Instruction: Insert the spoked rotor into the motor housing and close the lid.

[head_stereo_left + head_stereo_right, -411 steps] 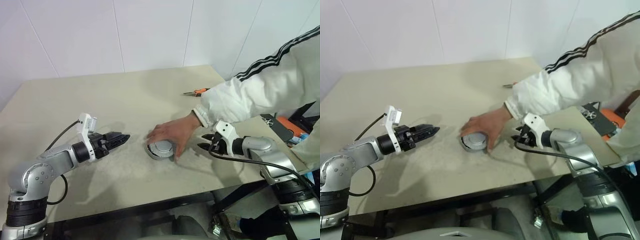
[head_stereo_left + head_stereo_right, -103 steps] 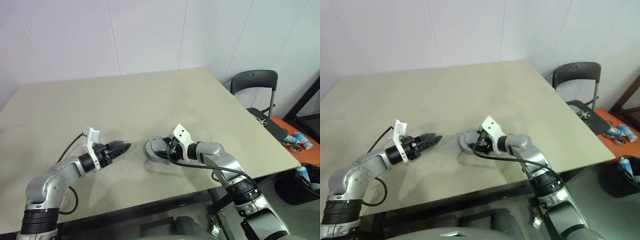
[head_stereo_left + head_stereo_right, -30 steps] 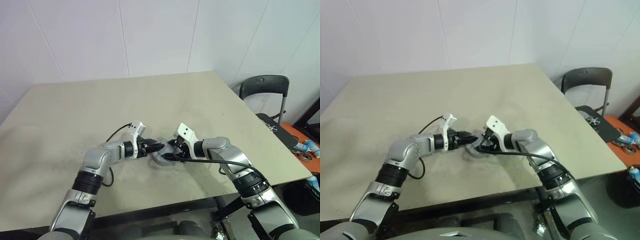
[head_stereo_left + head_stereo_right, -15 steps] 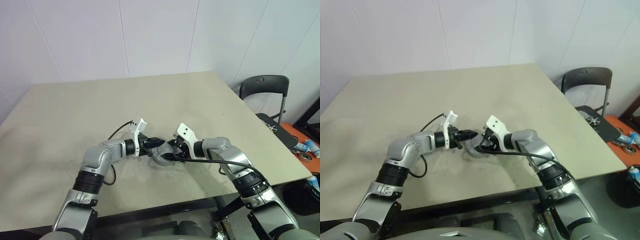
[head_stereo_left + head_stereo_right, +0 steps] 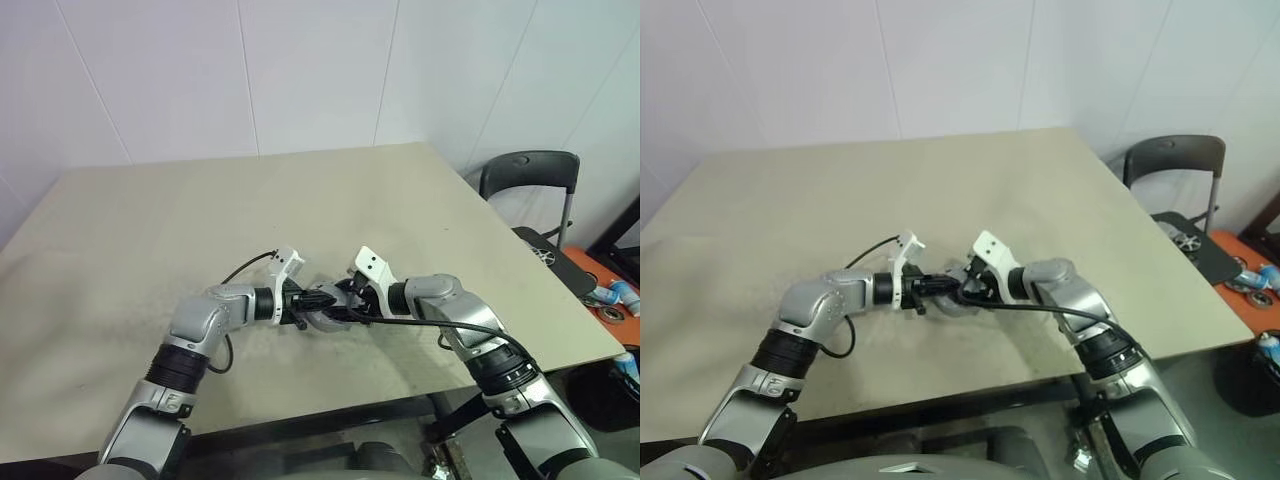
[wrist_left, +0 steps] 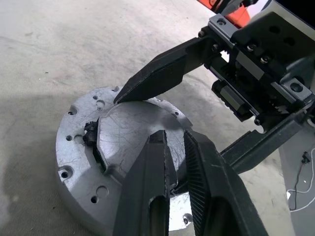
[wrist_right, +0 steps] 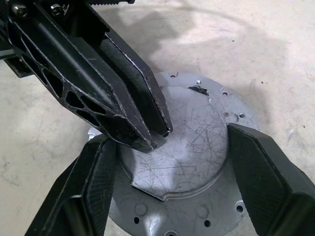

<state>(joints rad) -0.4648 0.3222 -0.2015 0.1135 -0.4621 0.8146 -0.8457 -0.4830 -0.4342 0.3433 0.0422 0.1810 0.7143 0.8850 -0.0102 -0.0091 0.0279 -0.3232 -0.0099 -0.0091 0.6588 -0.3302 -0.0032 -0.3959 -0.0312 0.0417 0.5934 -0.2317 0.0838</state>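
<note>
Beige table [image 5: 150, 220]: matte, faintly speckled top with a straight near edge, set against a plain white panelled wall.

Left gripper [image 6: 172, 140]: two black tapered fingers reaching in from the left. They are clenched almost together, with a thin slit left between them and nothing visible in it. Their tips rest on the raised plate of the housing, near its left edge.

Round silver-grey metal motor housing [image 6: 78, 147]: lies flat on the table well back from its near edge, between the two grippers. It is a thick, shallow disc with a flat outer flange drilled with small round holes. A raised flat plate [image 7: 197, 142] with angular corners and many fine scratches sits on top. A small dark notch shows at the plate's edge. Its inside is hidden, so I cannot tell what it contains.

Right gripper [image 7: 172, 140]: comes in from the right with broad black fingers of dull, grainy plastic. The fingers are spread wide, one on the far side and one on the near side of the raised plate. Each lies against the plate's edge, clasping the housing.

Black chair [image 5: 530, 175]: curved plastic back on a thin metal frame, standing on the floor to the right of the table.
</note>
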